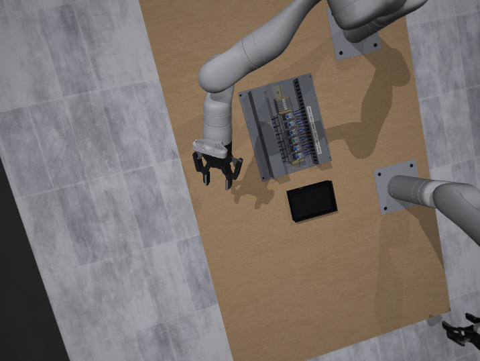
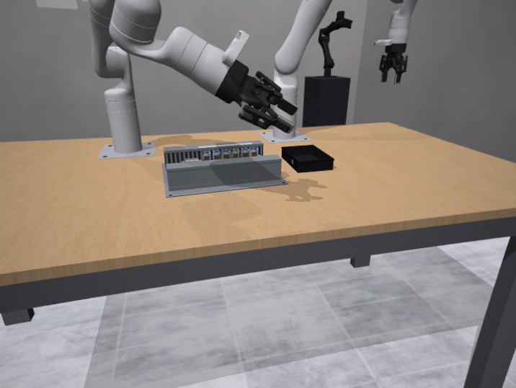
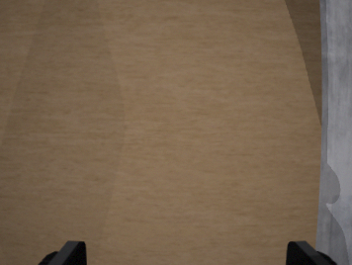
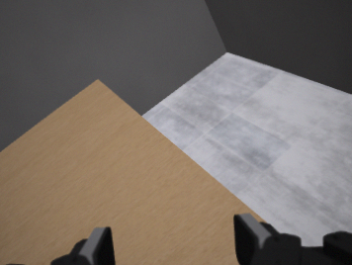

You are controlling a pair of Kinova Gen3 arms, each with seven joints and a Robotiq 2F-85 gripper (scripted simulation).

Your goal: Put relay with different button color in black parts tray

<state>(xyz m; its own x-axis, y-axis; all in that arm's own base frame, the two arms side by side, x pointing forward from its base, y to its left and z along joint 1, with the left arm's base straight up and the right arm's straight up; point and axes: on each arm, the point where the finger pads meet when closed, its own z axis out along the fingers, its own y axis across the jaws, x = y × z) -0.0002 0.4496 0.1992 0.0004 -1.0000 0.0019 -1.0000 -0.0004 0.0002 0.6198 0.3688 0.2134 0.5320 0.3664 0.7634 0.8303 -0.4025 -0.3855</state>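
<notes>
The grey relay panel [image 1: 273,151] [image 2: 187,179] lies flat on the table. Six relays stand in a row on it; the fourth from the top in the top view has a green button [image 1: 293,140] [image 2: 236,149], the others blue. None looks raised or leaning, though they show small. The black parts tray [image 1: 290,205] [image 2: 315,165] is empty, beside the panel's end. My right gripper [image 1: 217,181] [image 2: 287,116] [image 4: 174,241] is partly open and empty, above the table, left of panel and tray in the top view. My left gripper [image 1: 456,322] [image 2: 390,78] [image 3: 187,253] is wide open and empty, far from the panel.
Long wire ducts stand on both sides of the relay row, the plain one [image 1: 260,135] [image 2: 225,173] and the slotted one [image 1: 306,120]. Thin wires run beside the relays. The right arm reaches past the panel's upper left corner in the top view. The table edge [image 2: 258,246] is near the right gripper.
</notes>
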